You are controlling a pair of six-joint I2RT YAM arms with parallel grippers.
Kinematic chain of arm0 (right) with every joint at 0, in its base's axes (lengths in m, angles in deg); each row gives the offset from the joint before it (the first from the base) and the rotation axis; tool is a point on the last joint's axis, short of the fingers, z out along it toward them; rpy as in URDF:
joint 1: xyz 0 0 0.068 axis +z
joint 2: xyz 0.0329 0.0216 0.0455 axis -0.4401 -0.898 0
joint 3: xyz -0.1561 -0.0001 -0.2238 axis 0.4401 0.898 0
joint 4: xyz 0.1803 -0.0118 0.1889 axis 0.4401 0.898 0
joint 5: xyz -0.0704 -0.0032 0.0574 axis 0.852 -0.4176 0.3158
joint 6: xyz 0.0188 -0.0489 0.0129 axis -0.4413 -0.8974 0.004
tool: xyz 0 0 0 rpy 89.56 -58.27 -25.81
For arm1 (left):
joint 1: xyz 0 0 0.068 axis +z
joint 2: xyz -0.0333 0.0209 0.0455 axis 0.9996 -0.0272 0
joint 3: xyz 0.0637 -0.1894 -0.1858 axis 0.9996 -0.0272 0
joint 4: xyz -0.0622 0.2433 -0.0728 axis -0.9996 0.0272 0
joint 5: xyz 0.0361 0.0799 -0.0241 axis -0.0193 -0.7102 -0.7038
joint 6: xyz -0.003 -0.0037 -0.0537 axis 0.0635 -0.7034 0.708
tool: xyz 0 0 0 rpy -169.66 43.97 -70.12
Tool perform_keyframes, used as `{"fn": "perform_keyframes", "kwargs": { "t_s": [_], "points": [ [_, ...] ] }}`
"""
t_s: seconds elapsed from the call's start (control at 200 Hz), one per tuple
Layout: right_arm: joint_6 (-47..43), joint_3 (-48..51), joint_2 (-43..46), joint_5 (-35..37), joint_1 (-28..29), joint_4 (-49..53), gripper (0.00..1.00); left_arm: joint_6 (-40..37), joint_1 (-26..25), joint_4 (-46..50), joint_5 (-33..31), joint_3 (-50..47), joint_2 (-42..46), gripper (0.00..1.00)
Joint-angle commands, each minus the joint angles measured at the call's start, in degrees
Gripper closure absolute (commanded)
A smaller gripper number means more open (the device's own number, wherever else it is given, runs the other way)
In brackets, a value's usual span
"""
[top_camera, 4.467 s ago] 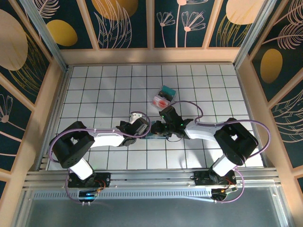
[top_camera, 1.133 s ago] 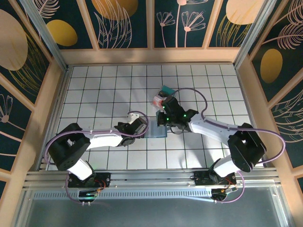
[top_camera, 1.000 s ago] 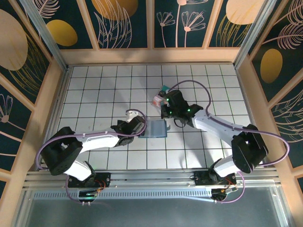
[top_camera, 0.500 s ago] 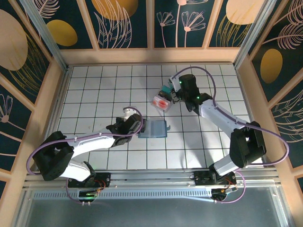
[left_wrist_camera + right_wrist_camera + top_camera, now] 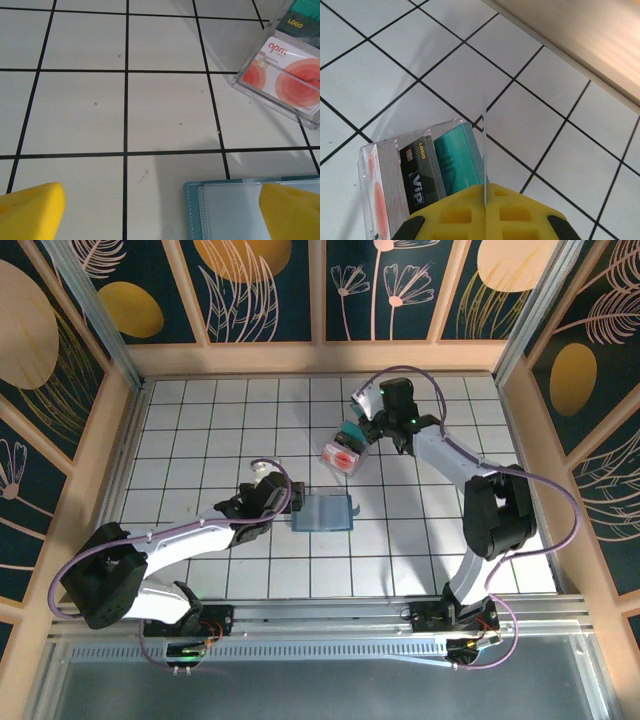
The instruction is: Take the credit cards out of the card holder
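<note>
One credit card [image 5: 484,145] is clamped edge-on in my right gripper [image 5: 485,189] at the clear box [image 5: 367,165]; my left gripper [image 5: 160,212], wide open, overlaps the card holder [image 5: 225,210] corner.

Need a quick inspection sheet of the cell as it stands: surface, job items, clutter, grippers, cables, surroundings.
Surface: white tiled floor, a few small specks.
Job's things: card holder lies flat on the tiles; clear box holds whitish-pink cards, a black VIP card and teal cards.
Clutter: nothing seen.
Grippers: left gripper open, raised beside the card holder; right gripper shut on one card, edge-on above the clear box.
Cables: purple cables loop along both arms.
Surroundings: wood-framed floral panels; metal rail at the near edge.
</note>
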State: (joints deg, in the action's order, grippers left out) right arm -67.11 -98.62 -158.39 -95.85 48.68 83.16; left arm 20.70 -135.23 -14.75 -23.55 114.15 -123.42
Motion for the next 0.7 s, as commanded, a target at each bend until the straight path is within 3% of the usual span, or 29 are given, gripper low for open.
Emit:
{"fn": "perform_keyframes", "kwargs": {
  "t_s": [0.0, 0.325, 0.691],
  "points": [
    [-4.13, -3.76, -2.85, -2.66, -0.49, 3.60, 1.00, -0.67, 0.68, -1.04, 1.14, -0.71, 0.50, 0.01],
    [-7.85, -9.77, -9.06, -2.78, -1.04, 10.11, 1.00, -0.94, 1.38, -1.38, 1.03, -1.10, 0.12, 0.01],
    [-8.17, -10.80, -9.95, -4.52, -1.74, 11.98, 1.00, -2.35, 2.11, -1.31, 1.70, -0.09, -0.71, 0.01]
  ]
}}
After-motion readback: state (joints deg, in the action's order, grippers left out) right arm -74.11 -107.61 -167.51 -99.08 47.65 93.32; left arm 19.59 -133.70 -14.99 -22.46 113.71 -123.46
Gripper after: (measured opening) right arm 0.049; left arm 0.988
